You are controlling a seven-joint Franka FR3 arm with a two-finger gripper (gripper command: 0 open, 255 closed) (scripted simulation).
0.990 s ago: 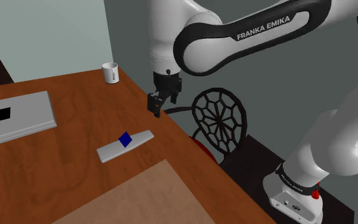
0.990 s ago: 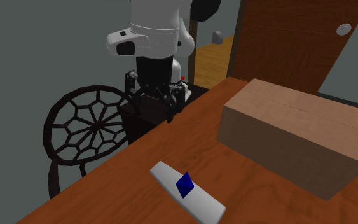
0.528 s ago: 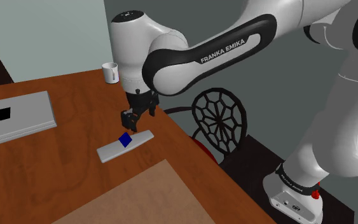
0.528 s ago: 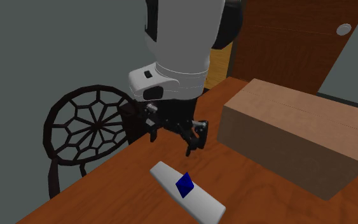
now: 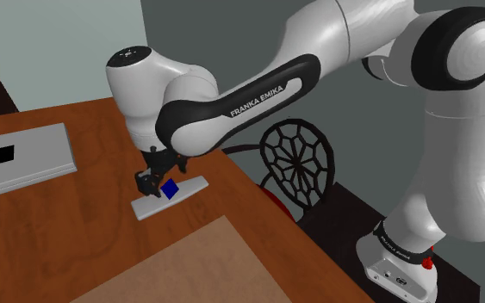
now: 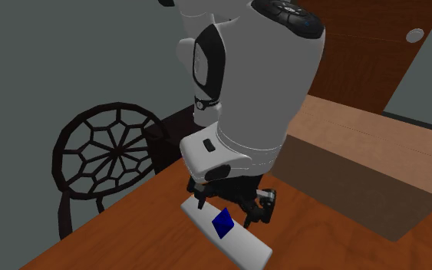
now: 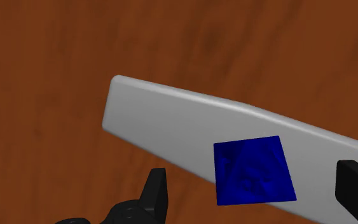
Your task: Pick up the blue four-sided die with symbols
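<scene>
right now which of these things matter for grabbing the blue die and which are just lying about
For the job:
blue die
gripper, open, a finger either side of the die

Lying about:
grey slab under the die
brown box
web-backed chair
grey panel with a black rectangle

This is a room in a home; which room, I cannot tell. The worktop (image 5: 68,219) is a table of reddish-brown wood with visible grain. A dark chair (image 6: 107,157) with a round back in a web pattern stands just beside one long edge of it. Beyond another edge there is a brown wooden door (image 6: 360,46) with a round pale knob (image 6: 414,34). The wall (image 5: 59,43) is plain and grey-green. On the worktop stands a large light-brown box (image 6: 360,176), and a flat grey slab (image 5: 25,159) with a black rectangle lies well apart from it.
</scene>
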